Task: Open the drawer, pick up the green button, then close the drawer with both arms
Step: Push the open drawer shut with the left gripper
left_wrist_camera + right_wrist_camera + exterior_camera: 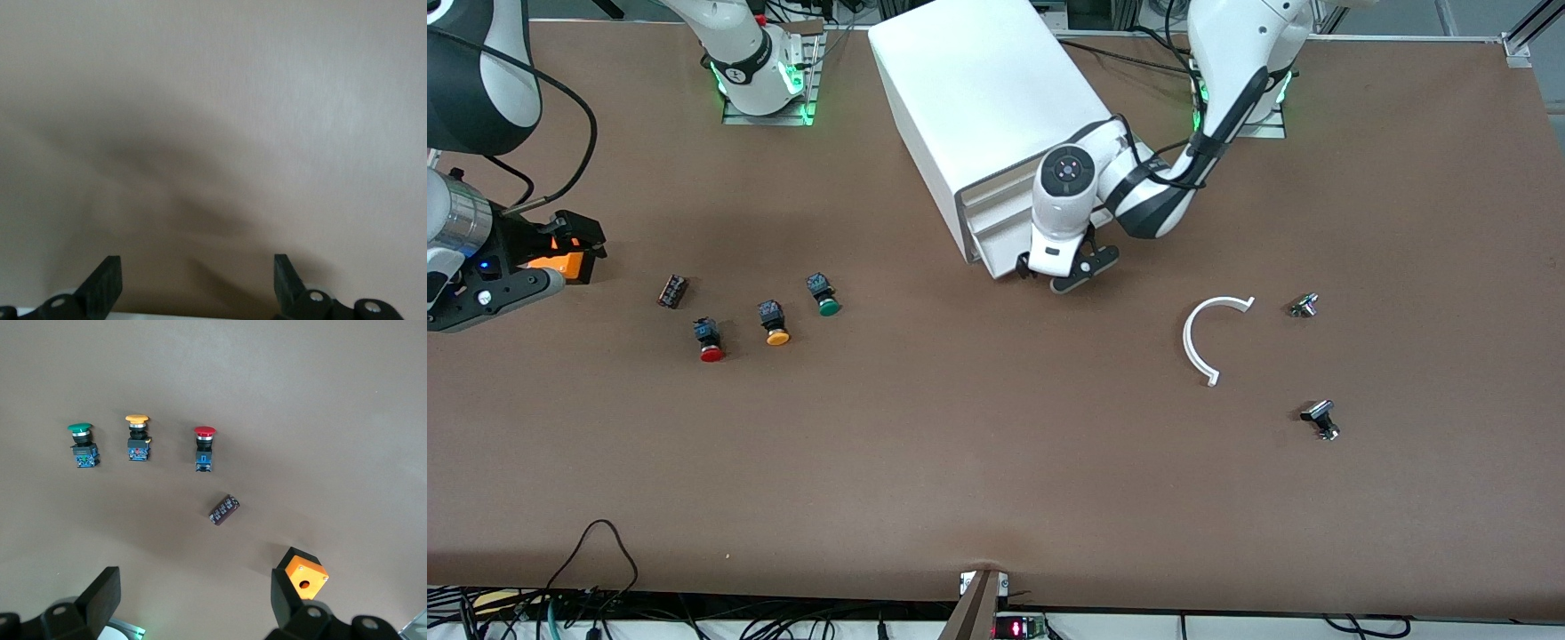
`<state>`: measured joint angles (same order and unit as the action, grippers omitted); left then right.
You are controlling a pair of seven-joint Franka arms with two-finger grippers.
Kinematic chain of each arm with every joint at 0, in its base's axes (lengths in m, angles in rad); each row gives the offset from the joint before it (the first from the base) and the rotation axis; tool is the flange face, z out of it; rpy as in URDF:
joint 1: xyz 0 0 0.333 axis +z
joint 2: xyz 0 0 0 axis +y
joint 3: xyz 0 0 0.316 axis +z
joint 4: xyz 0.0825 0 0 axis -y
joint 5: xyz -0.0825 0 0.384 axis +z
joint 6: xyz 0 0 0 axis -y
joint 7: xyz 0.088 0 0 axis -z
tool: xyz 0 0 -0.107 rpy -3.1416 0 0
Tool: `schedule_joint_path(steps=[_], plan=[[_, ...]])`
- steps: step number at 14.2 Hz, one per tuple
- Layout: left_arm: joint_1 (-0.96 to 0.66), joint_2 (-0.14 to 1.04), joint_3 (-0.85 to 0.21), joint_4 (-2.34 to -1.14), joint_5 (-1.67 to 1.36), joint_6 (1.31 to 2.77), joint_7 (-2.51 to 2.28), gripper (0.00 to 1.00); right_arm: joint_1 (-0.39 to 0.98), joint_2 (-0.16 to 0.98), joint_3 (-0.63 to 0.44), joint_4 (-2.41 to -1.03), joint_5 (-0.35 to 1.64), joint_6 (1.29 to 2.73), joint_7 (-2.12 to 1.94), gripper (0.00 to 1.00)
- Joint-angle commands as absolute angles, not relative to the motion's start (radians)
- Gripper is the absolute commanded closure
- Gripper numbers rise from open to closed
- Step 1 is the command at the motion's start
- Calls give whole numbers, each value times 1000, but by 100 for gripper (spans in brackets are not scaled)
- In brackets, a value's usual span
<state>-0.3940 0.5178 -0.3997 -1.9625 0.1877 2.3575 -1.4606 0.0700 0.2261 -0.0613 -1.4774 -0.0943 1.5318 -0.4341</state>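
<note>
The left tool (1069, 271) is held wide open and empty just in front of the lowest drawer (996, 253) of the white cabinet (969, 98), low over the desk (996, 462); in its wrist view only bare desk shows between the spread fingers (103, 283). The drawer appears partly open. It is judged a light, stiff plastic tray that should slide easily if hooked at its front lip, though the cabinet may shift when pulled. The right tool (560, 253) is held open and empty over the right arm's end of the desk. The green button (824, 295) lies on the desk, not in the drawer, beside the orange button (774, 324) and red button (710, 341). It is judged small, light and rigid, best gripped across its black body, since the round cap could slip.
</note>
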Motion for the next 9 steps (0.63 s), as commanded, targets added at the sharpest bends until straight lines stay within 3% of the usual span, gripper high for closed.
schedule_joint_path(steps=[1, 9], plan=[[-411, 476, -420, -2010, 199, 2362, -1538, 0, 63, 229, -48, -1463, -114, 1526, -419, 0], [-381, 477, -457, -2000, 172, 2361, -1557, 0, 71, 224, -48, -1463, -107, 1514, -417, 0]])
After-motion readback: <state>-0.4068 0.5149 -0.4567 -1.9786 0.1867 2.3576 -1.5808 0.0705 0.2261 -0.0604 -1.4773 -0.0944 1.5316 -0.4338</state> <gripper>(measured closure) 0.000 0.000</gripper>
